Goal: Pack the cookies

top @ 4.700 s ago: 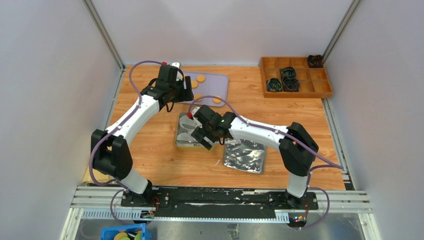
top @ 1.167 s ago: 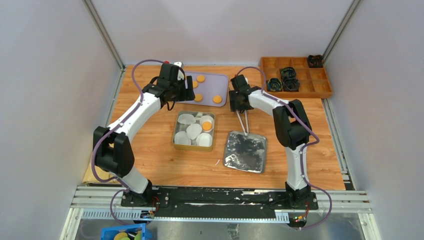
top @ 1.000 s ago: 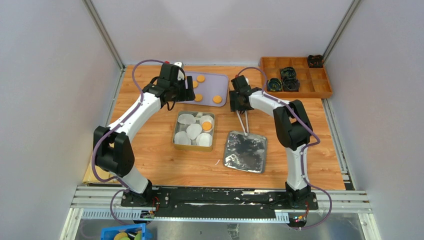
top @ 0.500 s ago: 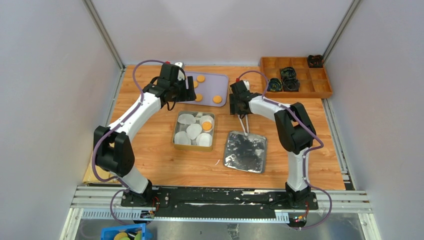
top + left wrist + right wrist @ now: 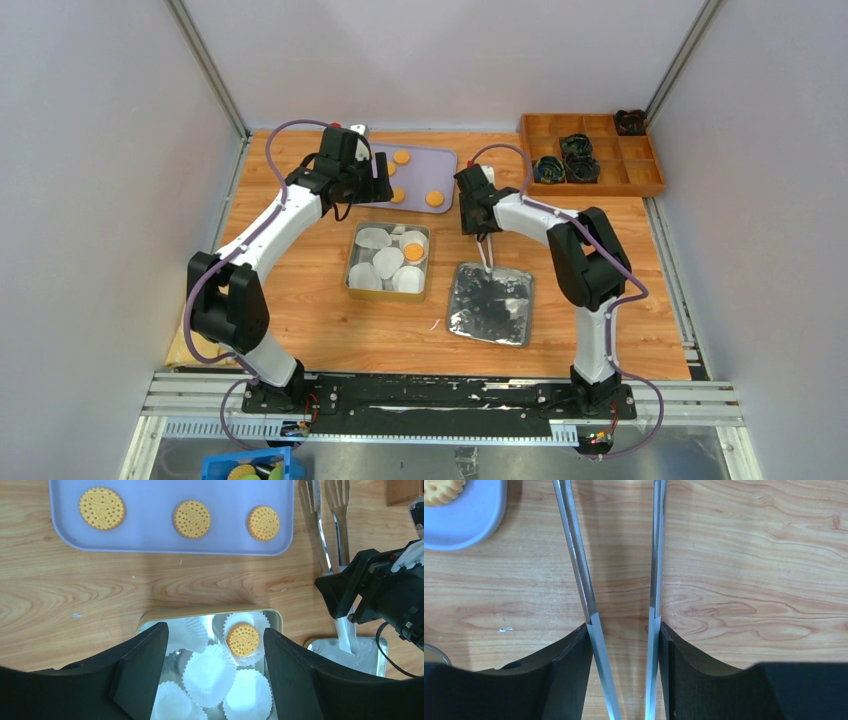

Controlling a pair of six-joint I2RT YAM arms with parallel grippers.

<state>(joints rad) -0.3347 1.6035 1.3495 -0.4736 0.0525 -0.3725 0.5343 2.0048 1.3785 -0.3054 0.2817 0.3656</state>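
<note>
cookies (image 5: 191, 519): we see one now sitting in a liner (image 5: 235, 622) in the tin (image 5: 190, 612), the rest waiting on the tray (image 5: 145, 535), as our right gripper (image 5: 624, 627), clamped on the tongs (image 5: 575, 555), swings back for another and our left gripper (image 5: 215, 634) hovers wide open.

No writing, label, brand, number or sign can be read in any of the views. The nearest thing to a mark is the stamped pattern of dots and curved lines on the flat round orange-yellow cookies (image 5: 101, 507). These lie on the pale lilac plastic tray (image 5: 150, 535) just beside the tips of the silver metal tongs (image 5: 316, 525), and the pattern forms no legible letters.
</note>
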